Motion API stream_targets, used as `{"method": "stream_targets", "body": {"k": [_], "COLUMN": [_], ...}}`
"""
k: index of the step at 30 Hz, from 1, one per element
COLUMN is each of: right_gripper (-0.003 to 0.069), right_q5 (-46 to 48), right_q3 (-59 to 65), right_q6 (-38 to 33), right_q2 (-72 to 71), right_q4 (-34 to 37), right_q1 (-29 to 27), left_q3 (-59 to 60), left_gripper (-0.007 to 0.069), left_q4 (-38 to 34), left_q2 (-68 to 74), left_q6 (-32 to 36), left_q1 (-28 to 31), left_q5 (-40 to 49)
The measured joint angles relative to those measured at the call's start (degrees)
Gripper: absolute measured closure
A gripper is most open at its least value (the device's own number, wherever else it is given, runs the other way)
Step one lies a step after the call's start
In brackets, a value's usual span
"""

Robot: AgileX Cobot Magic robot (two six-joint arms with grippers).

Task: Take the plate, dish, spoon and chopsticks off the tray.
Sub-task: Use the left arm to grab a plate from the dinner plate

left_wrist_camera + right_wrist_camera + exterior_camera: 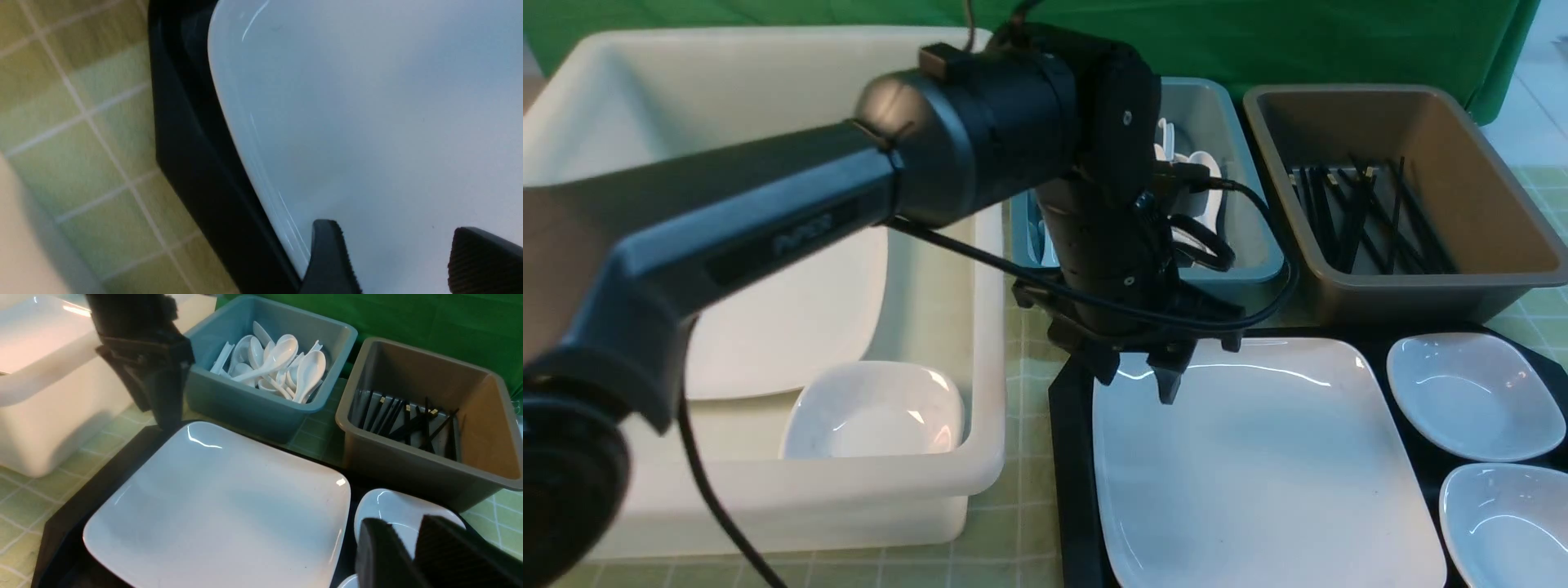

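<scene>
Plate and tray fill the near right of our front view. The large glossy white square plate with rounded corners lies flat on the large black plastic tray. It covers the tray's left part from the near edge almost to the far edge. The tray sits on a green checked tablecloth.

Along the tray's right edge we see two small deep white rounded-square dishes, the near dish and the far dish, both just beside the plate.

Just beside the tray's left edge stands a deep white plastic tub. It holds a second white plate and a small white bowl.

Through its own camera we find the right gripper held up short of the dishes, outside our front view. Its black ribbed fingers are narrowly apart with nothing between them.

The left gripper hangs over the plate's far left corner. Its fingers point down, spread wide and empty. The tips do not touch the plate.

Beyond the tray's far edge stands a teal plastic bin heaped with white soup spoons. To its right, a brown plastic bin has thin black chopsticks lying on its floor. A green cloth backdrop hangs behind both bins.
</scene>
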Motion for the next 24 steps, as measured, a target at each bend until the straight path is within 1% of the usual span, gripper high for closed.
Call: {"method": "stream_targets", "body": {"k": [6, 9, 10, 16, 24], "right_gripper": [0.0522, 0.0522, 0.0522, 0.0519, 0.0515], "right_q5": [0.0, 0.0, 0.0, 0.0, 0.0], "right_q3": [0.0, 0.0, 0.0, 0.0, 0.0], "right_q6": [0.0, 0.0, 0.0, 0.0, 0.0], "right_q2": [0.0, 0.0, 0.0, 0.0, 0.0], "right_q4": [0.0, 0.0, 0.0, 0.0, 0.0], "right_q1": [0.0, 0.0, 0.0, 0.0, 0.0], "left_q3": [-0.4, -0.4, -0.4, -0.4, -0.4], "left_gripper": [0.0246, 0.0246, 0.0246, 0.0246, 0.0246], "left_q4": [4.4, 4.4, 3.2, -3.9, -11.1], "left_q2": [4.5, 5.5, 6.0, 6.9, 8.7], "left_q6": [0.7, 0.8, 0.8, 1.2, 7.1], "left_q1": [0.7, 2.0, 3.0, 6.8, 7.3], "left_q5": [-2.6, -4.0, -5.7, -8.6, -9.0]}}
